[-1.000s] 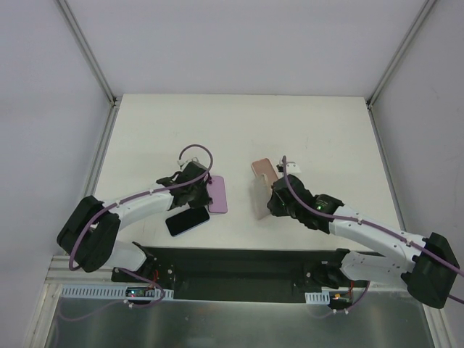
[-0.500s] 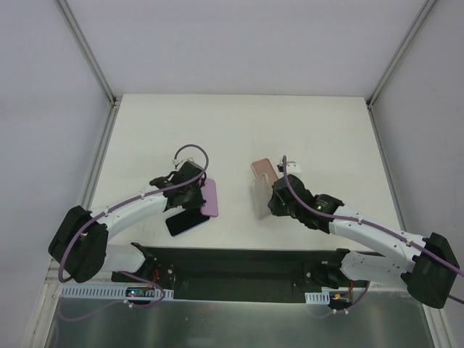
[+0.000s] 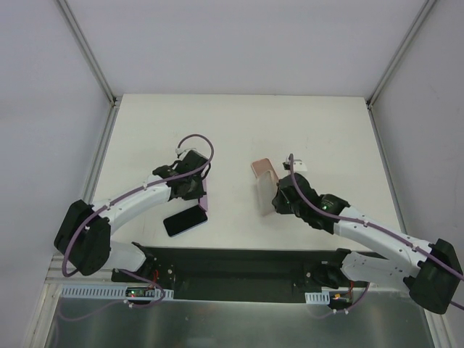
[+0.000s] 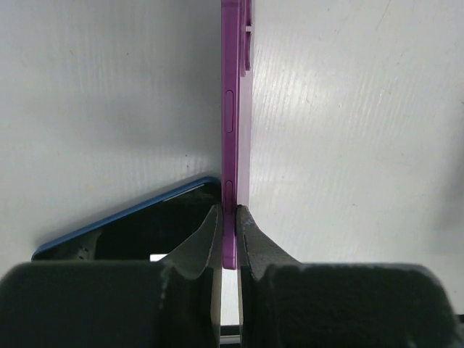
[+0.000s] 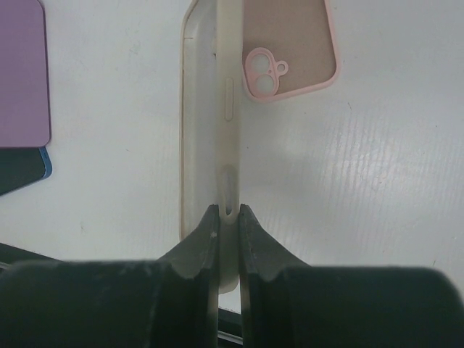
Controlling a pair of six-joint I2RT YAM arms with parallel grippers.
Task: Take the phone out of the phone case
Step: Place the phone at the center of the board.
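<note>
My left gripper (image 3: 194, 183) is shut on a purple phone case (image 3: 205, 194) and holds it up on its edge; in the left wrist view the case (image 4: 235, 109) runs edge-on from between my fingers (image 4: 230, 217). A dark phone with a blue rim (image 3: 185, 220) lies flat on the table beside the case and also shows in the left wrist view (image 4: 145, 225). My right gripper (image 3: 281, 199) is shut on the rim of a cream translucent case (image 5: 225, 109), also held on edge (image 3: 264, 197).
A pink case with a camera cut-out (image 3: 262, 168) lies flat just beyond the cream case and shows in the right wrist view (image 5: 290, 43). The purple case (image 5: 22, 72) and phone corner (image 5: 22, 170) show at that view's left edge. The black base rail (image 3: 239, 264) runs along the near table edge.
My left gripper has tipped the purple case from lying flat to standing on its edge. The phone has stayed on the table. The right arm has shifted slightly right with the cream case.
</note>
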